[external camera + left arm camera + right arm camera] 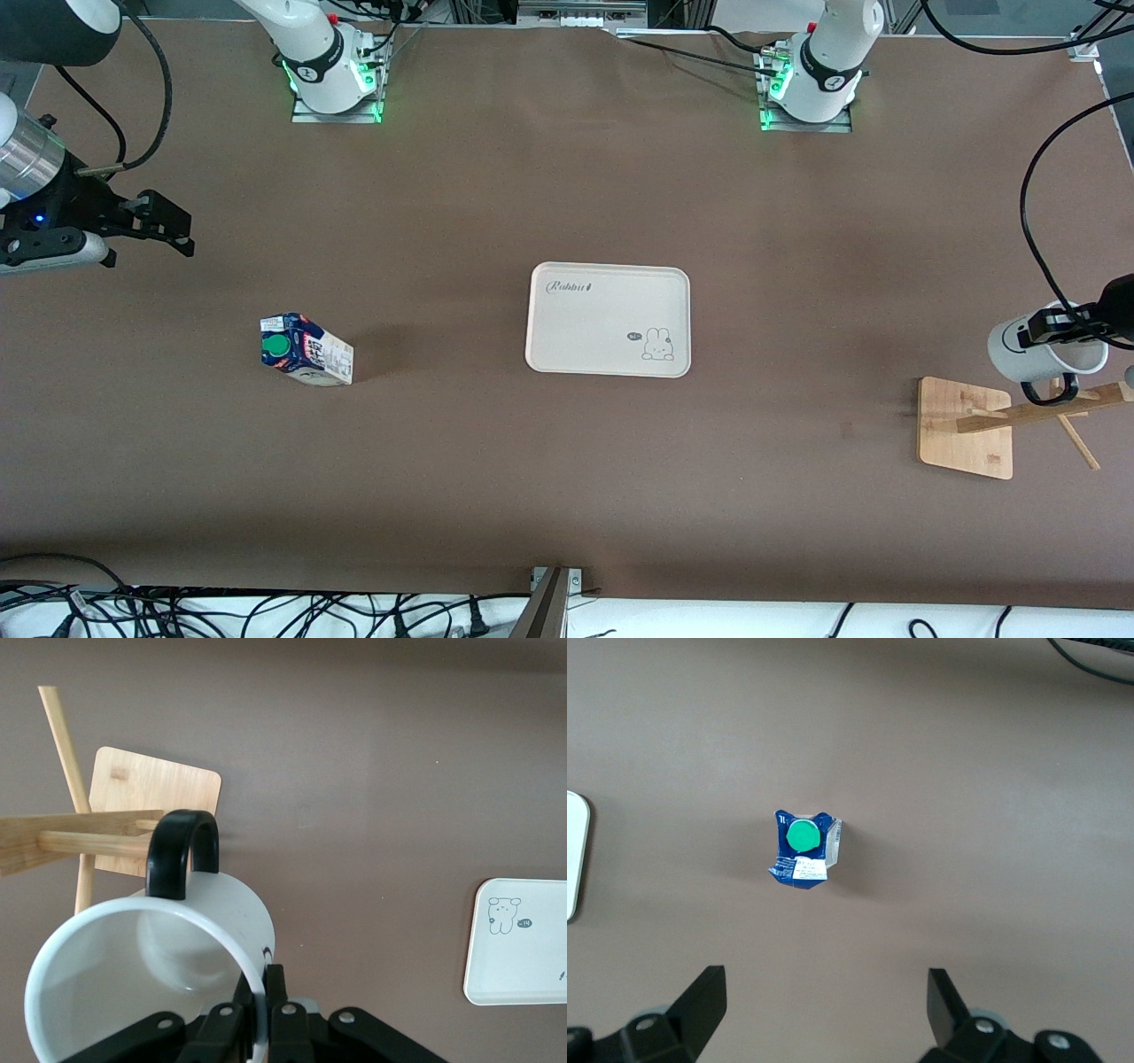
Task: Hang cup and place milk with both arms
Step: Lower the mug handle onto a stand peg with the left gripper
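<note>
The left tool [257, 1014] is clenched on the rim of the cup [1045, 347], one finger inside the wall and one outside, and carries it in the air over the wooden rack [970, 425] at the left arm's end of the desk [567, 496]. The cup lies tipped on its side, and its black loop handle [182, 850] points toward the rack's pegs. In the left wrist view the loop sits right at the tip of one slanted peg [97, 843]; whether the peg has entered the loop cannot be told. My judgement is that the hanging turns on this one relation: the loop's opening has to line up with the peg's long axis, which slopes upward from the flat square base, so the cup must slide along that line.

The right tool [164, 232] hangs released, fingers wide apart, over bare desk at the right arm's end. The milk [306, 350] stands upright on the desk, below the tool in the right wrist view, between that tool and the tray [609, 266], which lies flat at the middle of the desk. The right arm is plainly the nearer one for the carton.

The cup looks like glossy glazed ceramic, smooth and slippery. The rack is pale bare wood with thin round pegs. The carton is printed card, gable-topped, with a round green cap [803, 835]. The tray is a cream, matte, round-cornered rectangle with a low lip. The desk is dull brown
</note>
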